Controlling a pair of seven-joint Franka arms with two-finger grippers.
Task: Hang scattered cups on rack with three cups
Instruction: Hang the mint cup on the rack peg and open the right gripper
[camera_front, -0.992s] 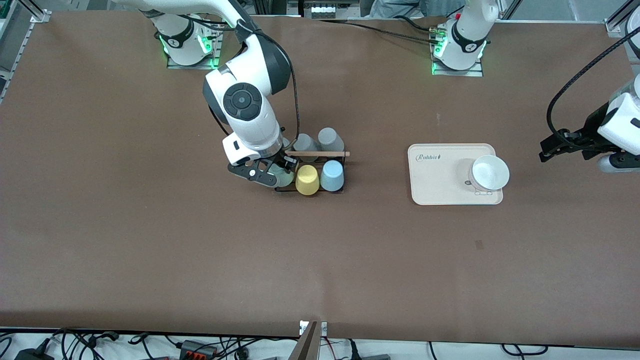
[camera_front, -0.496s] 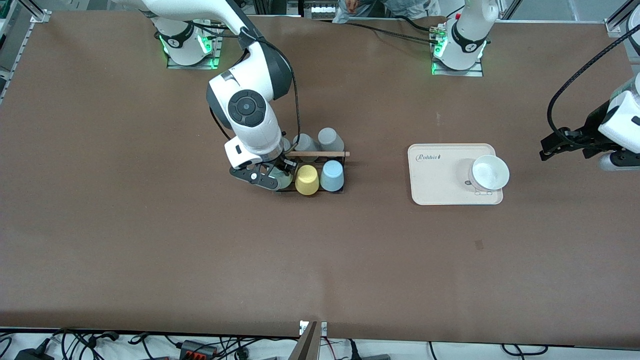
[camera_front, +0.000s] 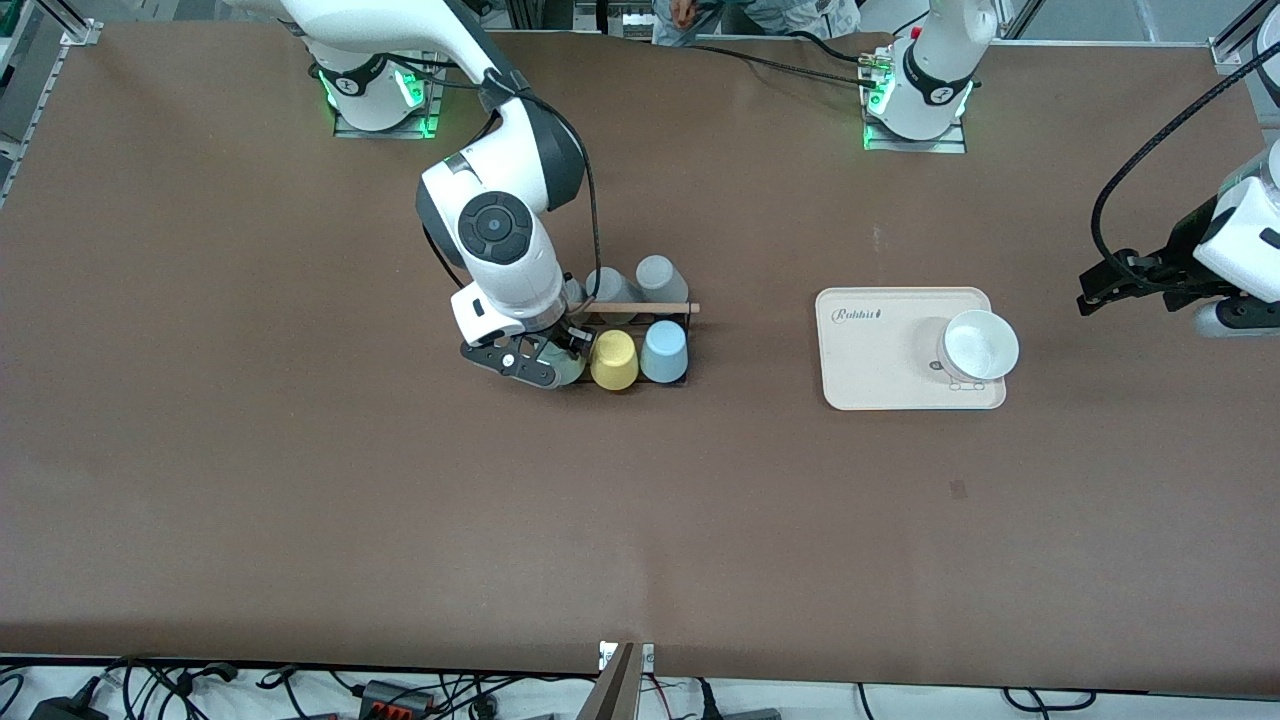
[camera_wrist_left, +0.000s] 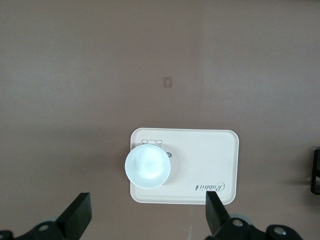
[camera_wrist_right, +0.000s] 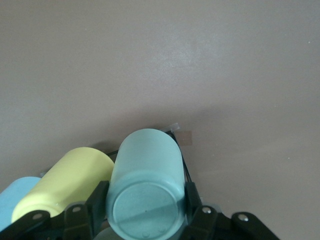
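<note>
Grip: right gripper (camera_wrist_right: 146, 212) has its fingers closed on the sides of the sage green cup (camera_wrist_right: 146, 192), held upside down at the rack (camera_front: 622, 340), at the rack's end toward the right arm's end of the table.
Cup positions: light blue cup (camera_front: 664, 351) sits inverted on the rack, at its end toward the left arm's end of the table; yellow cup (camera_front: 613, 359) sits between it and the green one, all three in the rack's row nearer the front camera. Three grey cups (camera_front: 655, 277) stand in the row farther from that camera, past the wooden rod (camera_front: 636, 308).
Left arm: waits over the table at its own end; left gripper (camera_wrist_left: 147, 214) is wide open and holds nothing. Beige tray (camera_wrist_left: 210, 155) with a white cup (camera_wrist_left: 148, 166) lies below it.
Risk, release: if the green cup is not seated on a peg when the fingers part, it may tip off the rack.
Risk, neighbour: the inner finger (camera_wrist_right: 97, 202) lies just beside the yellow cup; opening or pulling away may nudge it off its peg.
Risk, rack: sideways push could slide the light wire frame.
Hidden: peg under the green cup is not visible in any view; seating depth cannot be judged. In the front view the right wrist covers most of the green cup.
</note>
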